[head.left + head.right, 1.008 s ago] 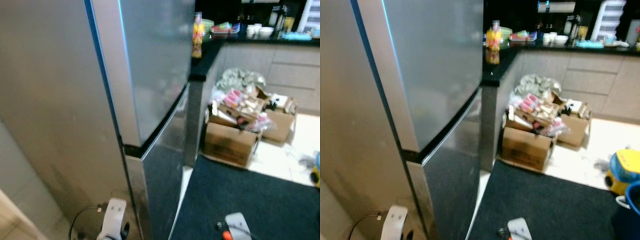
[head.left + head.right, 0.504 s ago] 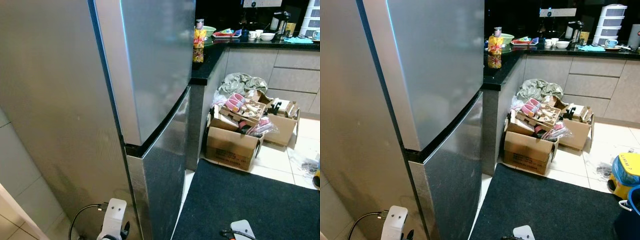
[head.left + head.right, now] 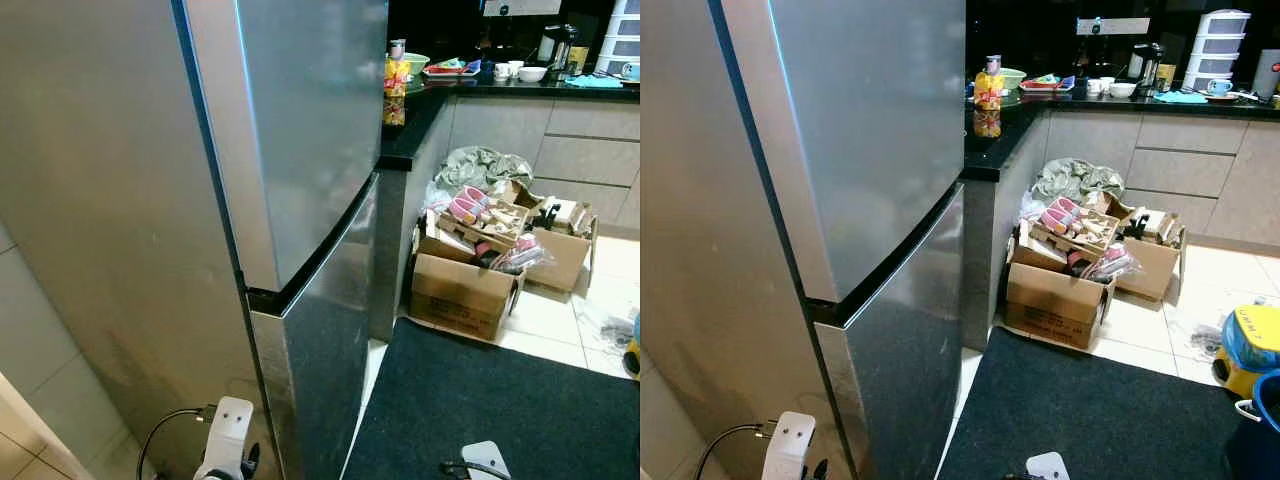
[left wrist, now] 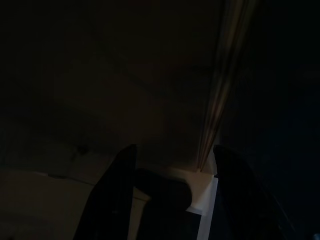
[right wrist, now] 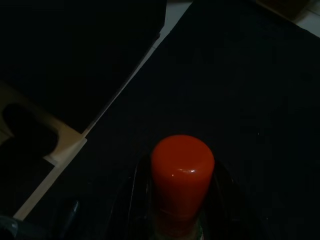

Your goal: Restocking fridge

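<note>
Eye views sharp, evenly lit; wrist views dark.

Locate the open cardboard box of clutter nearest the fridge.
The cardboard box sits on the tiled floor right of the fridge, against the counter's end, beside the dark mat.

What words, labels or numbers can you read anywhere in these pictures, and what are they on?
None can be read.
Front cardboard box: dark print on its side, too small and blurred to read.
Yellow packet on the black countertop: coloured printing, illegible.
Fridge: plain steel doors, no badge or lettering visible.
Red-capped bottle in the right gripper: no label text visible.
</note>
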### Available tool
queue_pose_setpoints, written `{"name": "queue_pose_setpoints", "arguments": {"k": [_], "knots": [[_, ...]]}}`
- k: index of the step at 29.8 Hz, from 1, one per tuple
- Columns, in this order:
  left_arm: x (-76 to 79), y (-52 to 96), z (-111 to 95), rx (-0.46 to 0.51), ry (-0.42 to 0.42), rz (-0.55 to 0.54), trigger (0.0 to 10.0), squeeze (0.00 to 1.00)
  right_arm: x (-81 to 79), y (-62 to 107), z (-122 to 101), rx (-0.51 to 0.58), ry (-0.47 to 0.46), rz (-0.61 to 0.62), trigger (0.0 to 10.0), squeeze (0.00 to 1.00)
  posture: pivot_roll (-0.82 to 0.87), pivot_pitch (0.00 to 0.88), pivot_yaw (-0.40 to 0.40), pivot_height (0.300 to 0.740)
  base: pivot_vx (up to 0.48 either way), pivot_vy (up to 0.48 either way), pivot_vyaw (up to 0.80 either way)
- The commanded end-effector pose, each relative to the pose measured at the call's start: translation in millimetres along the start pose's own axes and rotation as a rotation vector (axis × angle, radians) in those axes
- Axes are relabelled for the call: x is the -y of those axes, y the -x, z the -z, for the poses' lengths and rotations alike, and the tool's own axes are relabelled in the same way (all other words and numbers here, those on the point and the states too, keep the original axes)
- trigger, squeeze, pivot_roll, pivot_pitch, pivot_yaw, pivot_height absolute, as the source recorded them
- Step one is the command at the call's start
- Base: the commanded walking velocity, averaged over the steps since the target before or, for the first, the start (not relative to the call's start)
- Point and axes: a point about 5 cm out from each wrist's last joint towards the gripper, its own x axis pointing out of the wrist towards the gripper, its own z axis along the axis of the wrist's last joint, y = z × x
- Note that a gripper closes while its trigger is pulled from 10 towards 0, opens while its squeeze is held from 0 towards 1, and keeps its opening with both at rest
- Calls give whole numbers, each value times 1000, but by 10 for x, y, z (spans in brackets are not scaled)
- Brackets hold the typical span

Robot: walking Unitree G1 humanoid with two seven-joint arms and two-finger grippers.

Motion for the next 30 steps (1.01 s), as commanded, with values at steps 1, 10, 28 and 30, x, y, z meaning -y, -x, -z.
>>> {"name": "queue_pose_setpoints", "arguments": {"k": [1, 10, 28, 30], "knots": [[-19, 14, 20, 3, 0, -1, 10000, 0, 42, 16, 41, -11, 3, 6, 10000, 0, -88, 48, 36, 740, 0, -480, 0], [-204, 1, -138, 84, -9, -9, 9804, 0, 88, 39, 96, -24, 7, 11, 10000, 0, -91, 46, 25, 740, 0, 0, 0], [-476, 104, -151, 166, -16, -34, 0, 0, 127, 16, -7, -15, 11, 15, 10000, 0, -86, 51, 21, 740, 0, 0, 0], [-503, 124, -141, 179, 8, -35, 0, 0, 106, 12, -8, -13, 11, 12, 10000, 0, -88, 54, 27, 740, 0, 0, 0]]}}
